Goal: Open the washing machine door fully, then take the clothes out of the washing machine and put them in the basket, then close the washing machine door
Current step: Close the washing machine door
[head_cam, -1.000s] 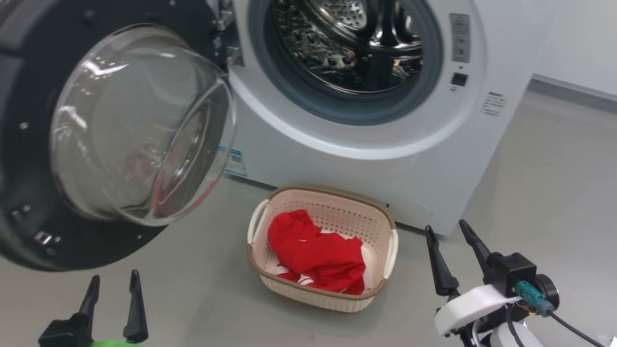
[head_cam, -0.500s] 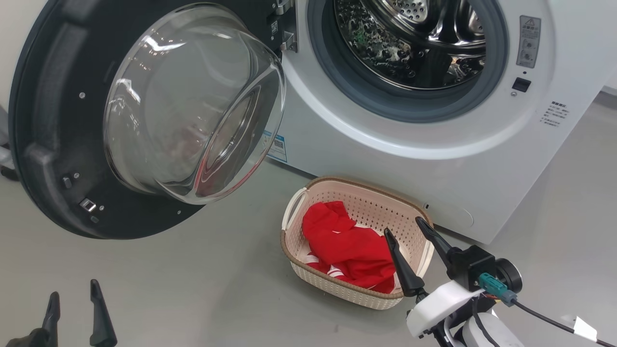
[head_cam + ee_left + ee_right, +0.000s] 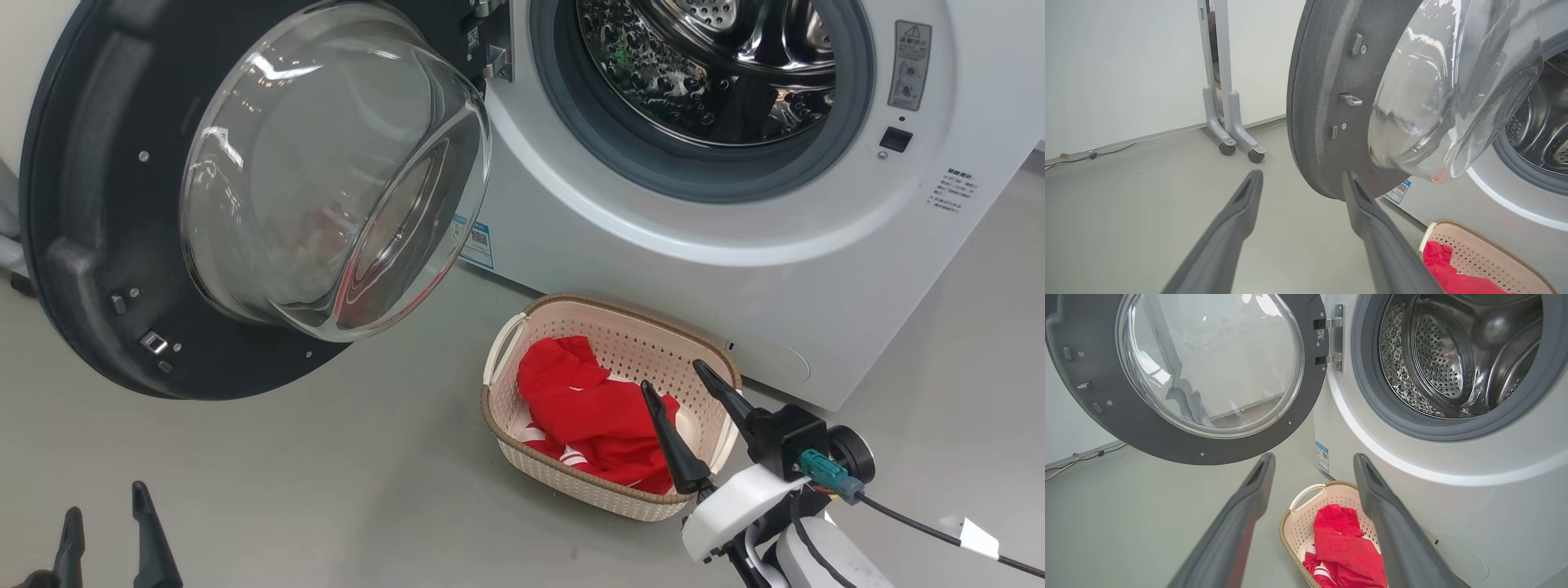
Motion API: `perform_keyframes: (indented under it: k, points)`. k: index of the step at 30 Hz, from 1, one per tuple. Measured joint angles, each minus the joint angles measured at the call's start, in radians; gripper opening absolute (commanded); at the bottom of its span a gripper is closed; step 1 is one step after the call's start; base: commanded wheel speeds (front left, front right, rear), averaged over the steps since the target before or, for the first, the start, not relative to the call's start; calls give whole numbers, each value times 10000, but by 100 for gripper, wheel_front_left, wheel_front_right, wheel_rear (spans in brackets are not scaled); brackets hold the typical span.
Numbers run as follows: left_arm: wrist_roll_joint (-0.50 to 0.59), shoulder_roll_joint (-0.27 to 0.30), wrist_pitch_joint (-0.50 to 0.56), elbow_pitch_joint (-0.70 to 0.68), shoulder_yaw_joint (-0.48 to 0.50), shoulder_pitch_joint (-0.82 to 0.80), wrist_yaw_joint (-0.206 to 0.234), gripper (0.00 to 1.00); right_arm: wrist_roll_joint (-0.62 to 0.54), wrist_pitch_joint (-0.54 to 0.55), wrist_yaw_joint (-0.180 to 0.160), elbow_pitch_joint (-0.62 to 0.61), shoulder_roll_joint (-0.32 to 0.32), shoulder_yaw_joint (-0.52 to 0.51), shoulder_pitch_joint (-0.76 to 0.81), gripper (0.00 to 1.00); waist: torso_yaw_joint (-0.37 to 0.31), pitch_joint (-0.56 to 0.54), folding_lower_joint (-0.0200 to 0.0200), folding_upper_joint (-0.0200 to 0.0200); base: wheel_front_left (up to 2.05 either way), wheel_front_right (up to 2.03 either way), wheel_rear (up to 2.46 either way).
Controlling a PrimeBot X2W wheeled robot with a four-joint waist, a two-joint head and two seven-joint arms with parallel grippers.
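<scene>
1. Big white front-loading washing machine [image 3: 620, 261] stands at the back. Its grey gasket rings the perforated steel drum [image 3: 702, 65], and a small blue label [image 3: 478, 241] sits at its base.
2. Large round washing machine door [image 3: 82, 204], with a black rim and a bulging clear glass bowl [image 3: 326, 171], is swung wide on its hinge to the robot's left. It hangs over the grey floor [image 3: 326, 474].
3. Grey upright stand on castors [image 3: 1224, 118] is by the wall, beyond the door's edge. A thin cable [image 3: 1094, 154] runs along the skirting.
4. Small cream perforated plastic basket [image 3: 604, 304] with a brown rim sits on the floor, just before the machine's front.
5. Bright red clothes with white stripes [image 3: 596, 416] lie heaped inside the basket.
6. Right gripper [image 3: 671, 374]: fingers apart, holding nothing. In the head view it crosses the basket's near right corner and hides part of the clothes.
7. Left gripper [image 3: 105, 500]: fingers apart, holding nothing, low over bare floor below the door's rim.
</scene>
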Motion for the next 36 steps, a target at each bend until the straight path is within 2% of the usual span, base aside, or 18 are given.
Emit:
perform_keyframes:
  k: [1,2,3,7,9,11,18,27,32,36]
  points:
    - [-199,0,0,2,0,0,-2,46,31,0,0,13,0,-10,-28,100,-2,1,0,0,0,0,0]
    - [-339,0,0,-12,0,0,-21,19,35,0,-2,25,0,-23,-62,100,-5,1,0,0,0,0,0]
    - [-537,0,0,-19,0,-1,-27,0,38,0,-4,29,0,-42,-84,100,-8,0,0,0,0,0,0]
    - [-1753,-2,0,-17,-6,-2,-257,0,42,0,-25,75,-2,-58,-86,100,-20,-3,0,0,0,0,0]
    - [-2491,-4,0,-6,21,-10,-535,0,58,0,-27,100,-2,-59,-86,100,-24,-3,0,0,0,0,0]
    - [-2905,-8,0,17,52,-12,-577,0,88,0,-29,109,-2,-58,-86,100,-26,-2,0,0,0,0,0]
    - [-5246,-19,-2,276,174,-32,-1310,0,157,0,-31,144,-4,-27,-101,100,-34,17,0,0,0,0,0]
    - [-9785,-38,-6,991,94,-239,-1647,0,320,0,-102,171,-4,8,-138,100,-50,36,0,0,0,0,0]
    - [-10401,-65,-46,1091,192,-535,-1687,0,351,0,-102,188,-6,35,-150,100,-68,27,0,0,0,0,0]
    - [-10475,-73,148,1087,771,-918,-1687,0,351,0,-102,209,-6,48,-151,100,-85,12,0,0,0,0,0]
